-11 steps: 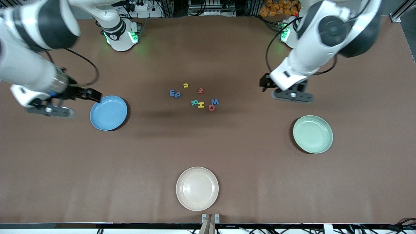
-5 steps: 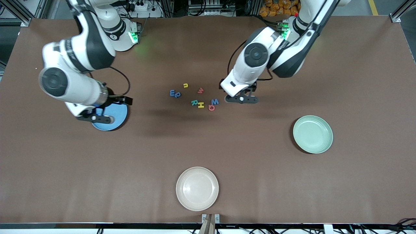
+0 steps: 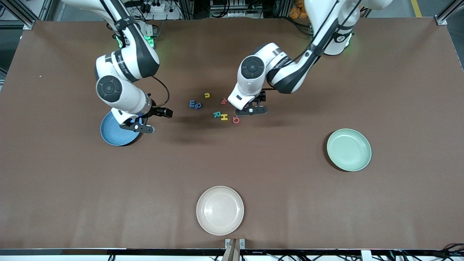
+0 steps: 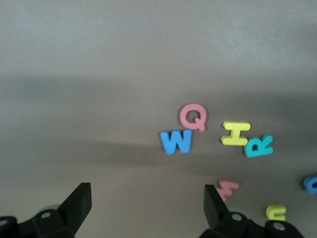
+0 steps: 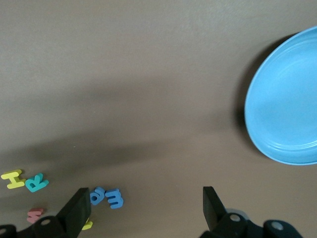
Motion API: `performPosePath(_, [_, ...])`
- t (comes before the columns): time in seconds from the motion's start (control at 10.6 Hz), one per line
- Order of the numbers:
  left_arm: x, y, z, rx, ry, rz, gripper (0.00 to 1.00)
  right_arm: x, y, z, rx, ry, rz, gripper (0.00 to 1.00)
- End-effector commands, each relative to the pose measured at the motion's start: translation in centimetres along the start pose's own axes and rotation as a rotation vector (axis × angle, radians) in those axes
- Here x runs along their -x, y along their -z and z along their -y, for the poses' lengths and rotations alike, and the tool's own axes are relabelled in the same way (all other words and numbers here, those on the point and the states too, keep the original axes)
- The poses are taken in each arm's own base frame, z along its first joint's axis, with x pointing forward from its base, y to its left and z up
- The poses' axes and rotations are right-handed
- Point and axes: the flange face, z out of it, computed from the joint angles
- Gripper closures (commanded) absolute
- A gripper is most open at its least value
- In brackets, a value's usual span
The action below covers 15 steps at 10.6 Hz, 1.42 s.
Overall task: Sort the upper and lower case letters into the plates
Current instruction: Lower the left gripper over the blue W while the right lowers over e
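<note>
Left claw [image 3: 251,110] hangs open over the letters [image 3: 217,108] mid-table; right claw [image 3: 139,127], also open, sits by the blue plate [image 3: 112,136]. W [image 4: 176,141] seems to touch Q [image 4: 192,116], so a pinch might drag both.

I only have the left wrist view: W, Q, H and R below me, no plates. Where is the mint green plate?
Observer: The mint green plate sits toward the left arm's end of the table, nearer to the front camera than the letters, with nothing in it.
Operator: And the blue one?
Observer: The blue plate lies toward the right arm's end; the right gripper hangs open over the table just beside it.
Operator: Any letters cut off in my view?
Observer: Two blue letters lie touching each other at the right arm's end of the cluster.
</note>
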Motion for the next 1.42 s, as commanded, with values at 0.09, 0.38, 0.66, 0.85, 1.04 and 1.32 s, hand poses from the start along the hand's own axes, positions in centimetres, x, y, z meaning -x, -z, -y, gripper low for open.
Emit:
performPosePath(0.09, [-0.2, -3.3, -1.5, 0.012, 0.033, -0.070, 0.00, 3.6, -3.8, 1.5, -0.087, -0.009, -0.082, 0.00])
performPosePath(0.38, [0.3, -5.8, -1.6, 0.002, 0.015, -0.076, 0.00, 5.9, -6.3, 3.0, -0.096, -0.006, -0.118, 0.00])
performPosePath(0.66, [0.4, -7.7, -1.8, -0.009, -0.018, -0.097, 0.00, 9.0, -10.6, 4.1, -0.115, 0.066, -0.202, 0.00])
performPosePath(0.85, [0.3, -8.5, -1.5, -0.030, -0.034, -0.111, 0.00, 9.9, -11.7, 4.8, -0.090, 0.163, -0.188, 0.00])
performPosePath(1.04, [0.4, -8.6, -1.5, -0.031, -0.036, -0.111, 0.00, 10.7, -13.1, 3.8, -0.052, 0.274, -0.156, 0.00])
performPosePath(1.32, [0.3, -8.9, -1.5, -0.032, -0.036, -0.110, 0.00, 11.4, -13.8, 3.7, -0.027, 0.360, -0.129, 0.00])
